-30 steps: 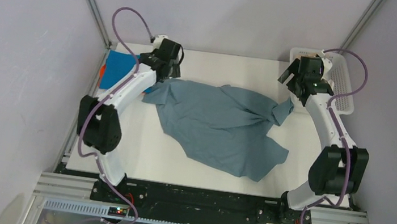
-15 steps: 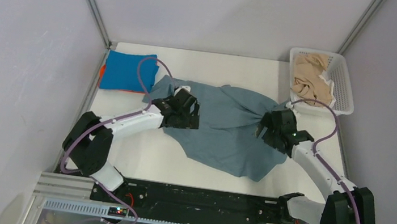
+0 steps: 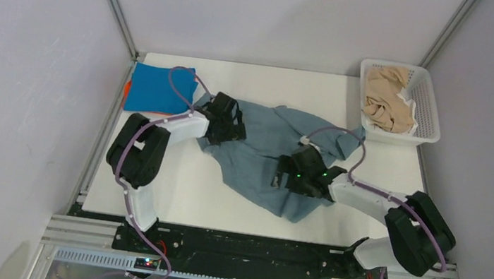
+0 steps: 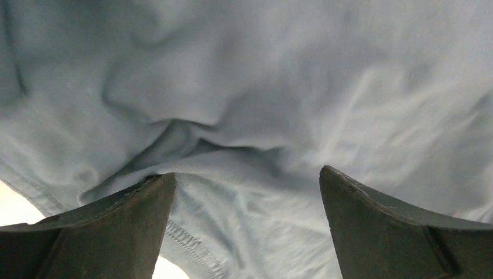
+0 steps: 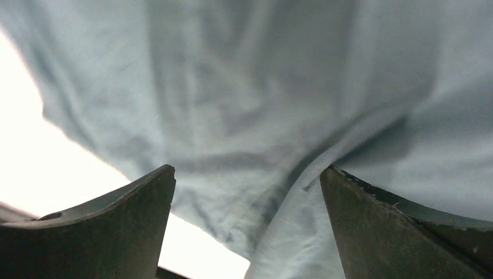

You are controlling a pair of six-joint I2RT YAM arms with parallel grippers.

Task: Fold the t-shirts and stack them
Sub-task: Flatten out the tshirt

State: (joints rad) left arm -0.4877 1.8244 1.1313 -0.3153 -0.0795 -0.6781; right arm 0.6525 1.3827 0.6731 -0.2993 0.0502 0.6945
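A large grey-blue t-shirt [image 3: 263,157] lies crumpled across the middle of the white table. My left gripper [image 3: 237,127] is low over its left part, open, and the left wrist view shows rumpled cloth and a hem [image 4: 192,244] between the spread fingers of the gripper [image 4: 245,174]. My right gripper [image 3: 282,175] is low over the shirt's near right part, also open. In its wrist view a fold of the shirt [image 5: 273,116] runs between the fingers of the gripper [image 5: 247,170]. A folded bright blue t-shirt [image 3: 156,88] lies on an orange one [image 3: 126,89] at the back left.
A white lattice basket [image 3: 433,120] stands at the back right corner with beige t-shirts [image 3: 384,99] bundled in it. Bare table [image 3: 175,180] shows near the front left. Metal frame posts and grey walls close in the back and both sides.
Both arms came down from the back of the table onto the grey-blue shirt. The right gripper then slid left toward the middle, and the shirt bunched inward.
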